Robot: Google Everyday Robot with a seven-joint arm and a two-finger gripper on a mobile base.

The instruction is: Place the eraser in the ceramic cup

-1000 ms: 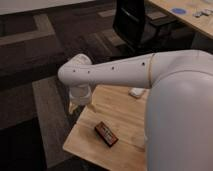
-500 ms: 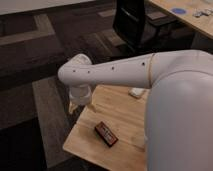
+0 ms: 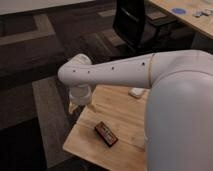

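The eraser, a flat block with a reddish-brown top and black sides, lies on the wooden table near its front left edge. My white arm reaches across the table from the right and bends down at the table's far left corner. The gripper hangs below that bend, over the table's left corner, up and to the left of the eraser and apart from it. The ceramic cup does not show in this view.
A small white flat object lies on the table's far side, next to the arm. A black office chair stands behind the table. A second table with a blue object is at the top right. Dark carpet surrounds the table.
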